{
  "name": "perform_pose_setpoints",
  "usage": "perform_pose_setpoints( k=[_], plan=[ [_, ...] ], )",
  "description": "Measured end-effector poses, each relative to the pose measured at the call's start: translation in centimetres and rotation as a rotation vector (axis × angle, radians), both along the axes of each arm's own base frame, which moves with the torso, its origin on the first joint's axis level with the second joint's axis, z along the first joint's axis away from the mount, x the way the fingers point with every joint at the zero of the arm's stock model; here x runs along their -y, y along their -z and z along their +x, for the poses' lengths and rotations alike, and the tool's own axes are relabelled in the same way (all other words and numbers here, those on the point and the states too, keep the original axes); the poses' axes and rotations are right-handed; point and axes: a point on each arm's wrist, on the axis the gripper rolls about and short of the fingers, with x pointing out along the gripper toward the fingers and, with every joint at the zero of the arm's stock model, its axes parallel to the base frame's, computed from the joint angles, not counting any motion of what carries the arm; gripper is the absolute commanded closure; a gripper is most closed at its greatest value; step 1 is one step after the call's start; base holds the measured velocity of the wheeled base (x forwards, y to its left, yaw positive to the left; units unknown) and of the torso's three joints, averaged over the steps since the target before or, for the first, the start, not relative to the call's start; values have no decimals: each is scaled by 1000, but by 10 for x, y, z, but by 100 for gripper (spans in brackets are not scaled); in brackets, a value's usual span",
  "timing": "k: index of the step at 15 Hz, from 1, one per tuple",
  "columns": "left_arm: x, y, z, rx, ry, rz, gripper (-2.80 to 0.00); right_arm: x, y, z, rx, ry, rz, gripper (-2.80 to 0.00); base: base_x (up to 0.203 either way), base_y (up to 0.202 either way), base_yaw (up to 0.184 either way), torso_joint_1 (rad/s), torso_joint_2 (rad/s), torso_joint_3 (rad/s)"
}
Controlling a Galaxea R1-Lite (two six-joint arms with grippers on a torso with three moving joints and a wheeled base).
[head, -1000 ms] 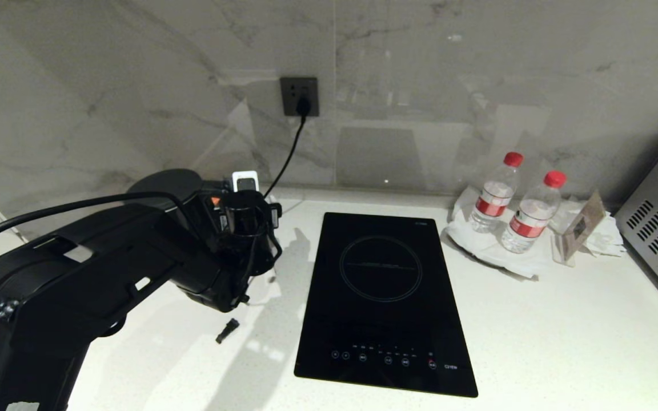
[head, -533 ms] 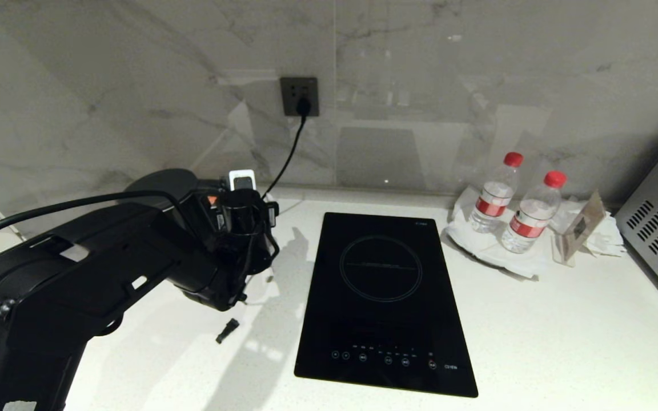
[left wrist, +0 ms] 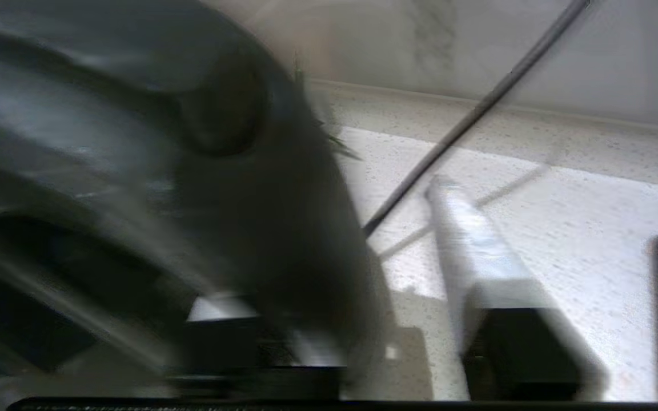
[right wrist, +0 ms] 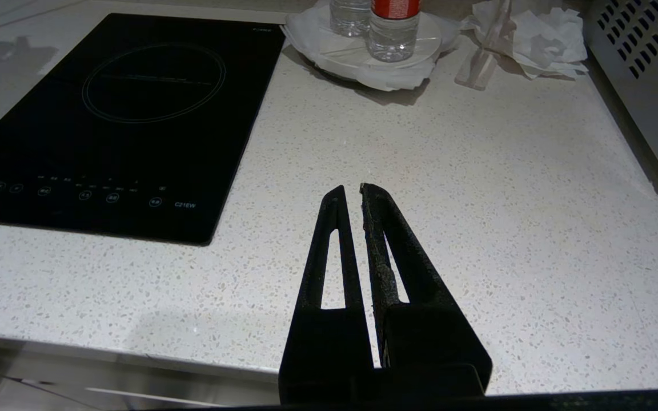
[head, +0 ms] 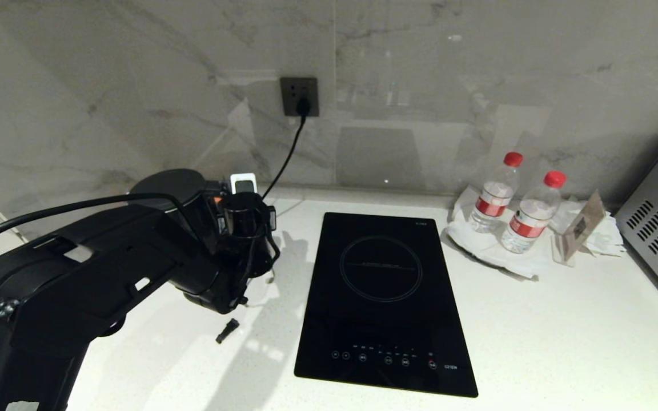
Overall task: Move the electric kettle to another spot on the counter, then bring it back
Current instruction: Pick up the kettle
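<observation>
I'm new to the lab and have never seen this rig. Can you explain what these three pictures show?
It is a two-armed robot on wheels. The wide picture is from its head camera, looking down at a white counter. The other two come from cameras on its wrists.

On the counter are a black cooktop, two water bottles and, at the back left, the black electric kettle.

The left gripper is right up against the kettle. Its wrist picture is blurred, so I can't tell whether it has hold of it. The right gripper is shut and empty above bare counter.
</observation>
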Motion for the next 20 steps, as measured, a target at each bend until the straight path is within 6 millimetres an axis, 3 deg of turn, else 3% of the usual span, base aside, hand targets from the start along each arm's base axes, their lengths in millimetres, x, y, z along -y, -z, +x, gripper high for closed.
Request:
perform_pose_setpoints(
  k=[10, 20],
  plan=[
    [-5, 5, -2, -21, -10, 11, 0, 0, 0, 0, 0, 0, 0, 0, 0, 0, 0, 0, 0, 0],
    [-9, -14, 13, 25, -38, 65, 0, 0, 0, 0, 0, 0, 0, 0, 0, 0, 0, 0, 0, 0]
  ],
)
